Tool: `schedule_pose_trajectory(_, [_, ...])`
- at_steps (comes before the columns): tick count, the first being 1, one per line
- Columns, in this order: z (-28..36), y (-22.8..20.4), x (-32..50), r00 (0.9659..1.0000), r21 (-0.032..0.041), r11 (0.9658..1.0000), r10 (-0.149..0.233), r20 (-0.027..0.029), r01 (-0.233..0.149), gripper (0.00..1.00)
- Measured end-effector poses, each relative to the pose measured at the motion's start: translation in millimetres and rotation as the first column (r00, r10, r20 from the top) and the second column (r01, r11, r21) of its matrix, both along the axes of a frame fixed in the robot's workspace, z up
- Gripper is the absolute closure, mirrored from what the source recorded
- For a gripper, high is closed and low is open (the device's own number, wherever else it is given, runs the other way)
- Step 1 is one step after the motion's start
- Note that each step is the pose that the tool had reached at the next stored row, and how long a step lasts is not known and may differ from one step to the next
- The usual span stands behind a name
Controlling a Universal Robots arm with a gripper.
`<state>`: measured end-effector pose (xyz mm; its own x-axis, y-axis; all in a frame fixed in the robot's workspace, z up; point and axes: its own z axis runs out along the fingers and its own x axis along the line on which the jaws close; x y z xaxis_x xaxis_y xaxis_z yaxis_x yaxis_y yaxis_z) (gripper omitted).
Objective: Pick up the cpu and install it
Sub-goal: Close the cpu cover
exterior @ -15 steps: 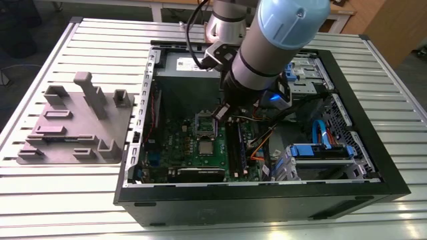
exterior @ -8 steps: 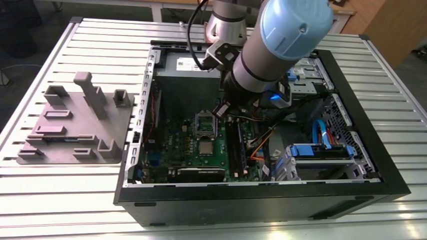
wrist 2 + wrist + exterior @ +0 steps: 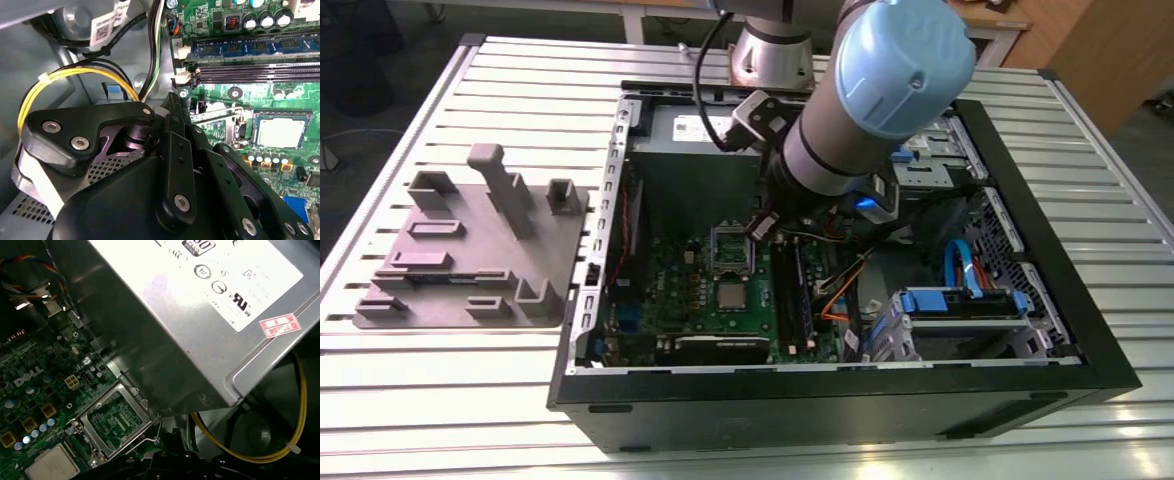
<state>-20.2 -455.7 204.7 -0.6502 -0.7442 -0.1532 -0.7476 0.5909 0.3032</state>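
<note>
Ribbed metal tabletop [image 3: 440, 400] carried everything in the exterior view, with the open black computer case [image 3: 854, 400] nearest the camera and a grey moulded fixture [image 3: 467, 250] lying on the exterior view's left. Inside the case the green motherboard [image 3: 707, 300] lay flat, and the cpu [image 3: 731, 295] sat on it as a small silvery square, just on the near side of the open socket frame [image 3: 730, 252]. In the first wrist view the cpu [image 3: 52, 464] lay beside that frame [image 3: 117, 420], and the second wrist view showed it [image 3: 281, 132] free of any contact. Above the socket area hung the gripper [image 3: 767, 225], holding nothing; its fingers were closed. Farther back stood the grey power supply [image 3: 687, 130] with its label.
</note>
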Motion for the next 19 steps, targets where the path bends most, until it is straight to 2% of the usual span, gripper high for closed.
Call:
schedule_pose_trajectory(17, [-6.3,0.7,0.4,1.0,-0.0004,1.0,0.001,0.0007,-0.001,0.89])
schedule_pose_trajectory(19, [-6.5,0.8,0.4,1.0,-0.0028,1.0,0.001,0.0008,-0.001,0.89])
